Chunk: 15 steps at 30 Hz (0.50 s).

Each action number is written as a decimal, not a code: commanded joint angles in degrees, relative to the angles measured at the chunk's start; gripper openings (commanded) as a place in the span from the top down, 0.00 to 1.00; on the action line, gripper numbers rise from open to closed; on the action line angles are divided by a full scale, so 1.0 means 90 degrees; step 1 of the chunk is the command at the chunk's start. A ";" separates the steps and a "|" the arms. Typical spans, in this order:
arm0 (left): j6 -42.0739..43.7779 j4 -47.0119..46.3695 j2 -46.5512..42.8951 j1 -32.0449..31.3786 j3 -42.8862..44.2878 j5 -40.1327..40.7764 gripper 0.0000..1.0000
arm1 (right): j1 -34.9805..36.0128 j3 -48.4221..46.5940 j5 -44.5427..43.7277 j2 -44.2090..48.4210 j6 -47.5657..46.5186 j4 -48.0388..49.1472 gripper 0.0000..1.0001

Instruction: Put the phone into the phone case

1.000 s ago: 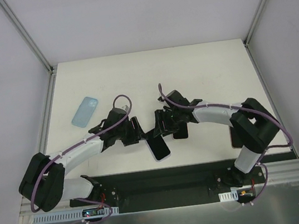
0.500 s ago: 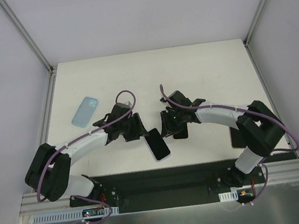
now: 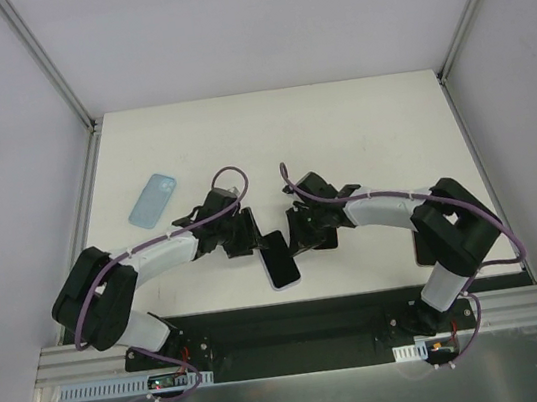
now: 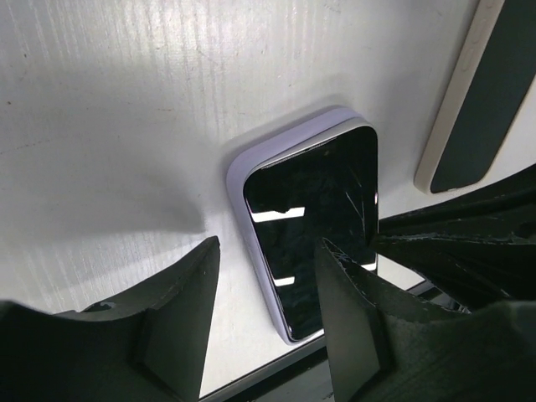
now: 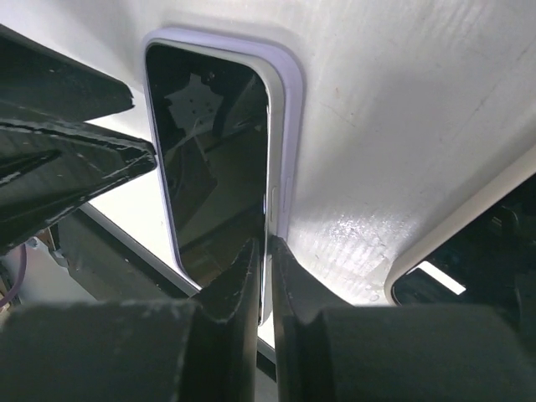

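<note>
Phone point(image 3: 279, 260) flat by near edge of table point(image 3: 357, 117), right hand point(image 5: 264, 251) clenched at its rim, left hand point(image 4: 268, 255) released

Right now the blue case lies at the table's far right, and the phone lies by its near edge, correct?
No. The top view shows the case at the table's far left, not far right. The phone does lie by its near edge.
</note>
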<state>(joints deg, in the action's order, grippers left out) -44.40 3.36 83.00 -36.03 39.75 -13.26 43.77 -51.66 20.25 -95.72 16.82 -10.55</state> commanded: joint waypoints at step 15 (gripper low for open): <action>-0.0018 -0.0353 0.0377 -0.0030 -0.0227 -0.0265 0.59 | 0.0137 0.0095 -0.0199 0.0322 0.0182 0.0088 0.64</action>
<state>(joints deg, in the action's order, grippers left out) -44.42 0.93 85.27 -36.03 38.63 -14.28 44.66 -51.64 19.68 -95.96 17.96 -9.67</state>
